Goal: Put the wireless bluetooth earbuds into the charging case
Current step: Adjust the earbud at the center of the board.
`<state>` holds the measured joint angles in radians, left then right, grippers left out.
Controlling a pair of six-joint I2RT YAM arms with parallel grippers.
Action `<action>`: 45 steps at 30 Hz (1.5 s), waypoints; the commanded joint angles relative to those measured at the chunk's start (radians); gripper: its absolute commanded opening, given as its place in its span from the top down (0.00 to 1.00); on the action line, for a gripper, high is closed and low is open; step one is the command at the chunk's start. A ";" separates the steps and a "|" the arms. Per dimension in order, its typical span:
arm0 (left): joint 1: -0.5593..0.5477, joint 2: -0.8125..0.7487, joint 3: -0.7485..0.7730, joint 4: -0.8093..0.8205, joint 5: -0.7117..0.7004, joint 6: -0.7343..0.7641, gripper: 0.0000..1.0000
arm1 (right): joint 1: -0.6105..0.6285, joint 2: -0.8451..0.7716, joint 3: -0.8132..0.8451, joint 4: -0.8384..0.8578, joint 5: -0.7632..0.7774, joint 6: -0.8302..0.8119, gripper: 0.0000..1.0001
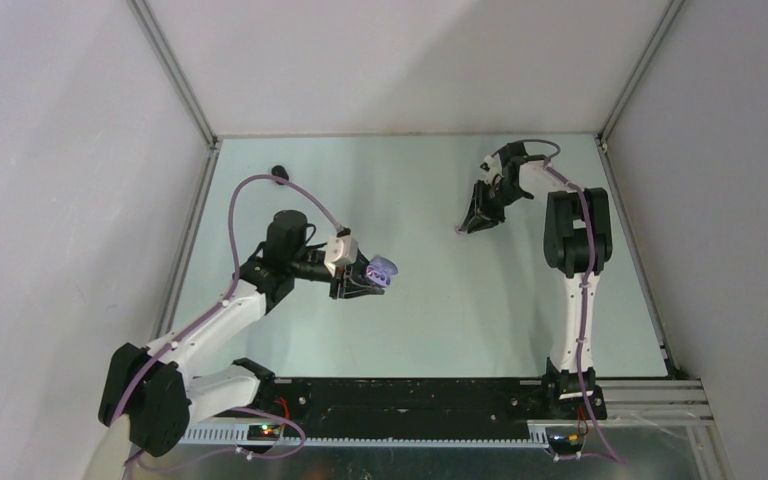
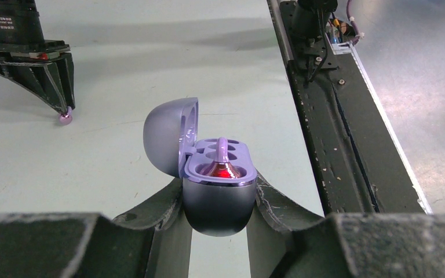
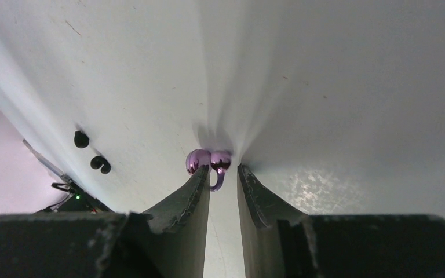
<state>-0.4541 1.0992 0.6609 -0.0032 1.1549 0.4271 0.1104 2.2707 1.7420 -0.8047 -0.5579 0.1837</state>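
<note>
1. The left gripper (image 1: 368, 280) is clamped on the lower body of the charging case (image 2: 219, 202), one finger on each flank, left of the middle of the desk (image 1: 440, 320).
2. The case is upright with its opening facing up. Its lid (image 2: 165, 136) is swung open on the hinge and stands off to one side, hollow side turned towards the sockets.
3. One pale purple earbud (image 2: 222, 152) already sits in the case. Its stem sticks straight up out of the socket, so its long axis is vertical. A red light (image 2: 224, 172) glows in the tray just in front of it.
4. The right gripper (image 1: 463, 228) points down at the desk, towards the far edge and right of centre, well apart from the case.
5. A second purple earbud (image 3: 200, 162) lies at that gripper's very tips. Its rounded head sits just beyond the fingertips and touches one of them, and its thin stem runs back into the gap between the fingers.
6. The right jaws stand a little apart, the gap clearly wider than the stem, which keeps to one finger's side. I see no squeeze on the bud.
7. Two black earbuds (image 1: 280, 172) lie close together near the desk's far left corner, well away from both grippers. They are too small to tell which way they point.
</note>
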 commanded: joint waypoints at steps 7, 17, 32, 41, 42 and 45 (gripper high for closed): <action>-0.008 0.011 0.026 0.009 0.005 0.033 1.00 | 0.010 0.080 0.079 0.002 -0.146 0.044 0.72; -0.008 0.017 0.034 -0.031 0.002 0.043 1.00 | 0.010 0.074 0.076 0.025 -0.169 0.068 0.80; -0.008 0.005 0.029 -0.030 0.000 0.045 1.00 | -0.011 -0.024 0.080 0.044 -0.148 0.027 0.85; -0.008 -0.002 0.025 -0.029 -0.001 0.045 1.00 | -0.001 -0.055 0.078 0.044 -0.050 0.007 0.85; -0.008 -0.002 0.024 -0.028 -0.001 0.045 1.00 | 0.006 -0.059 0.083 0.042 -0.043 -0.004 0.84; -0.008 -0.001 0.025 -0.029 -0.001 0.046 1.00 | 0.036 -0.087 0.107 0.022 0.000 -0.081 0.79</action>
<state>-0.4545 1.1149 0.6609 -0.0406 1.1542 0.4469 0.1101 2.2654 1.7962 -0.7696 -0.6178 0.1959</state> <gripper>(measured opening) 0.372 0.187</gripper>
